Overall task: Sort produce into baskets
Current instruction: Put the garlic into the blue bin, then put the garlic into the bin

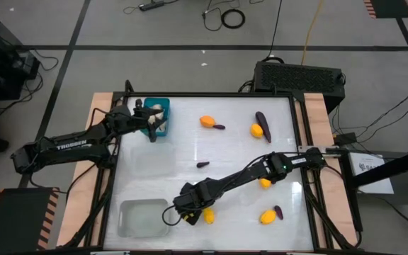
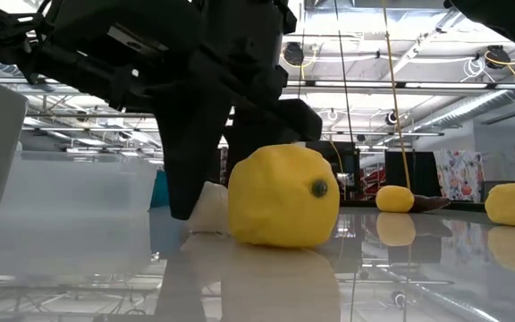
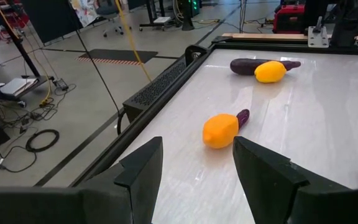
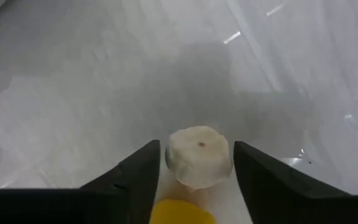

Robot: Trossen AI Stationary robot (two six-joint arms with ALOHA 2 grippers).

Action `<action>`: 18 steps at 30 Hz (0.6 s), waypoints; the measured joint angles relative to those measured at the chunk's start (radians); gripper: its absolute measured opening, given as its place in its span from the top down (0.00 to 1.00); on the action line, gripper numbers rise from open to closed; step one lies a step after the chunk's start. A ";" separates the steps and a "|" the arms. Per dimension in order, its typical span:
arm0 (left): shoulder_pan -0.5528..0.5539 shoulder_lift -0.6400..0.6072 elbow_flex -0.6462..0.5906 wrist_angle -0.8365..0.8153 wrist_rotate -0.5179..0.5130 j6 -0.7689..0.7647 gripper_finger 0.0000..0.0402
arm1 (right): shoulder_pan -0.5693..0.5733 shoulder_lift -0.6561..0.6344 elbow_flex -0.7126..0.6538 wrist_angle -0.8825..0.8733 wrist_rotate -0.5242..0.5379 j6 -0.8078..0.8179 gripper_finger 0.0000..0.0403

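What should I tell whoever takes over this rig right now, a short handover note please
Right gripper: down at the table's near edge, fingers either side of a whitish garlic bulb, grip not confirmed; a yellow lemon sits right beside it.
Left gripper: over the teal bin, fingers open, holding nothing.
Done: some pale pieces already lie in the teal bin; the translucent bin looks empty.
Left: lemons and eggplants still scattered across the table, plus this bulb.

Bright overhead lamps glare off the table (image 1: 211, 163); foreground perhaps blurred.
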 joint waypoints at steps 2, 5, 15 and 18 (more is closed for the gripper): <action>0.000 0.000 0.000 0.000 0.000 0.000 0.49 | -0.002 0.000 0.000 0.000 -0.004 -0.015 0.58; 0.000 0.000 0.000 0.000 0.000 0.000 0.49 | -0.006 -0.001 0.000 0.000 -0.009 -0.048 0.65; 0.000 0.000 0.000 0.000 0.000 0.000 0.49 | -0.114 -0.021 0.050 0.021 0.014 -0.268 0.73; 0.000 0.000 0.000 0.000 -0.005 0.000 0.49 | -0.171 -0.043 0.050 0.038 0.082 -0.357 0.73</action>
